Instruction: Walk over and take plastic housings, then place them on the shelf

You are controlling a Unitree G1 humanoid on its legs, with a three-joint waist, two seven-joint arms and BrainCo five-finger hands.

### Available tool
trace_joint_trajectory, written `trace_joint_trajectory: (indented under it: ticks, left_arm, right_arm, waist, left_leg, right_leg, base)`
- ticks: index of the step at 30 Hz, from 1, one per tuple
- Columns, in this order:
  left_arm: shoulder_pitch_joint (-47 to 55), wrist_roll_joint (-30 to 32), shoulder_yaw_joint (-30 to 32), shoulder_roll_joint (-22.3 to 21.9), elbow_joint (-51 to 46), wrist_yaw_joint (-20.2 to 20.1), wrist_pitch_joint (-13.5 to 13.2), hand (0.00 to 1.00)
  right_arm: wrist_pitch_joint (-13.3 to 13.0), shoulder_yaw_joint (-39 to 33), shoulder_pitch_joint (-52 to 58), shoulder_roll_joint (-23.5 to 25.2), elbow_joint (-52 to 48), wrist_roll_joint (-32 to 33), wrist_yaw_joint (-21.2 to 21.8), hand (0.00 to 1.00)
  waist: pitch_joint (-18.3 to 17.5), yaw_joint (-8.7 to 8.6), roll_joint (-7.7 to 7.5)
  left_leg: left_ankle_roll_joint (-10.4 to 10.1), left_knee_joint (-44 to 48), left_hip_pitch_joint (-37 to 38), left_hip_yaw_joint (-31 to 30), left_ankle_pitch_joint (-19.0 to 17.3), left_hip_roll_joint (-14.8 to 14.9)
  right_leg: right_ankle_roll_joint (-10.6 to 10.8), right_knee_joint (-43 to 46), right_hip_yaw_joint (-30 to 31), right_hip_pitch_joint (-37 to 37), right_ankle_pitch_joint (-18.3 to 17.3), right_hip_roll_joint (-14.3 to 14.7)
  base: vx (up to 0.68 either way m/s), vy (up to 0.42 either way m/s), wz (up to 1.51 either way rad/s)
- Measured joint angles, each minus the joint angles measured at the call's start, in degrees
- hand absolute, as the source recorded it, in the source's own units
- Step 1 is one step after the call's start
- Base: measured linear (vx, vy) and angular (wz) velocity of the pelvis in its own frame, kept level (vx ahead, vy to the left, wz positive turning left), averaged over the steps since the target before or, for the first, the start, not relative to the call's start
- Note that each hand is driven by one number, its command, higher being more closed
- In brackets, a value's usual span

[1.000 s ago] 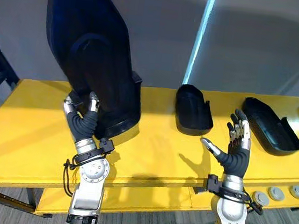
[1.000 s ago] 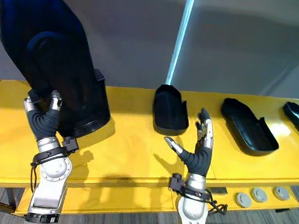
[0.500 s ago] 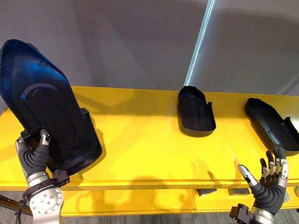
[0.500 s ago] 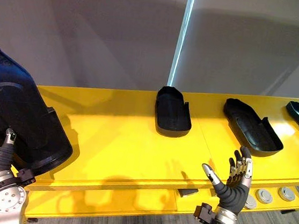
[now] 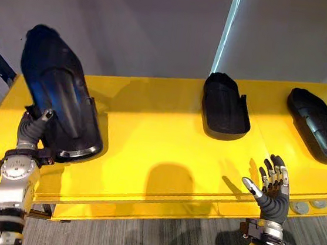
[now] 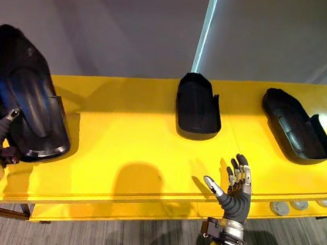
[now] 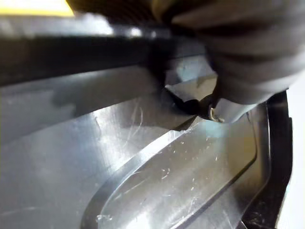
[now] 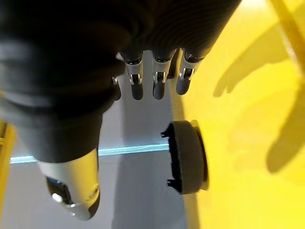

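The robot's left hand (image 5: pixel 31 130) is clamped on the lower edge of a large black plastic housing (image 5: pixel 59 102), holding it tilted up over the left end of a yellow bench (image 5: pixel 161 140). The right hand (image 5: pixel 273 193) hovers with its fingers spread at the bench's front edge. A short housing (image 5: pixel 225 106) and a long housing (image 5: pixel 320 124) lie further right. The grip sits low on a tall part, so a firm pinch, slow turns and right-hand support would likely help.

Workshop: yellow shelf (image 5: pixel 150 136) bearing moulded black housings (image 5: pixel 225 106).
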Motion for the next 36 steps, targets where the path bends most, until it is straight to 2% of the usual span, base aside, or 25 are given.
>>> trace_joint_trajectory:
  ticks: [6,11,12,22,27,29,32,36]
  left_arm:
    - [-3.7,0.0,-3.1,2.3,3.8,-1.3,0.1,1.00]
    - [-4.2,1.0,-3.2,3.1,5.2,-1.9,0.6,1.00]
    - [-4.3,1.7,-3.2,3.1,6.0,-2.3,0.9,0.00]
    - [-6.9,9.5,-3.1,3.1,9.0,-1.7,2.1,0.00]
    - [-9.5,12.1,-2.7,1.5,10.7,1.6,4.3,0.00]
    - [-10.0,12.5,-0.7,-0.7,10.0,3.2,5.3,0.00]
    - [-9.6,10.8,0.4,-3.8,5.8,4.9,6.3,0.00]
    - [-8.5,3.0,0.4,-6.1,-5.8,6.0,5.8,0.00]
  right_arm:
    - [0.0,0.7,0.2,0.0,0.0,0.1,0.1,0.00]
    - [0.0,2.2,0.3,0.1,0.0,0.3,0.3,0.00]
    - [0.0,2.5,0.3,0.1,0.0,0.3,0.5,0.00]
    - [0.5,3.4,1.3,0.1,0.0,0.3,1.7,0.00]
    - [0.9,4.1,1.4,0.2,0.0,0.2,2.4,0.00]
    - [1.1,4.1,1.4,0.8,0.0,0.2,2.8,0.00]
    - [1.8,4.7,1.3,0.9,0.0,0.2,2.9,0.00]
    - [2.8,4.6,0.5,0.9,0.0,-0.1,2.9,0.00]
  waist:
    - [2.1,-0.09,0.00]
    - [2.9,-0.13,-0.04]
    - [3.0,-0.19,-0.03]
    - [3.9,-0.04,-0.10]
    - [3.9,-0.04,-0.12]
    - [3.9,-0.02,-0.13]
    - [4.3,0.13,-0.17]
    - [4.4,0.27,-0.21]
  left_leg:
    - [0.0,0.0,-0.4,0.9,0.0,0.0]
    - [0.0,0.0,-0.8,2.3,0.0,0.0]
    - [0.0,0.0,-0.7,2.6,0.0,0.1]
    - [0.0,0.2,-0.4,3.4,0.0,0.5]
    - [0.0,0.3,-0.2,3.5,0.0,0.7]
    - [0.0,0.2,0.0,3.5,0.0,0.7]
    - [0.0,-0.1,1.0,3.4,0.0,0.7]
    - [0.0,-0.3,2.0,3.3,0.0,0.7]
  right_leg:
    - [-0.1,0.1,1.0,-1.1,0.0,0.1]
    - [-0.1,0.2,2.2,-2.1,0.0,0.2]
    - [-0.1,0.2,2.4,-2.1,0.0,0.2]
    - [-0.1,0.2,2.9,-2.0,0.1,0.7]
    - [-0.3,0.2,3.0,-1.8,0.2,0.9]
    - [-0.3,0.2,2.9,-1.6,0.2,0.9]
    - [-0.3,0.1,2.7,-0.6,0.2,0.9]
    - [-0.3,-0.1,2.6,0.6,0.2,0.9]
  base:
    - [0.02,0.008,-0.09]
    - [0.01,0.006,-0.11]
    - [0.01,0.001,-0.10]
    - [0.00,0.000,-0.01]
    - [-0.01,0.000,0.00]
    - [0.00,0.000,0.00]
    - [-0.01,0.012,0.03]
    - [0.00,0.006,0.01]
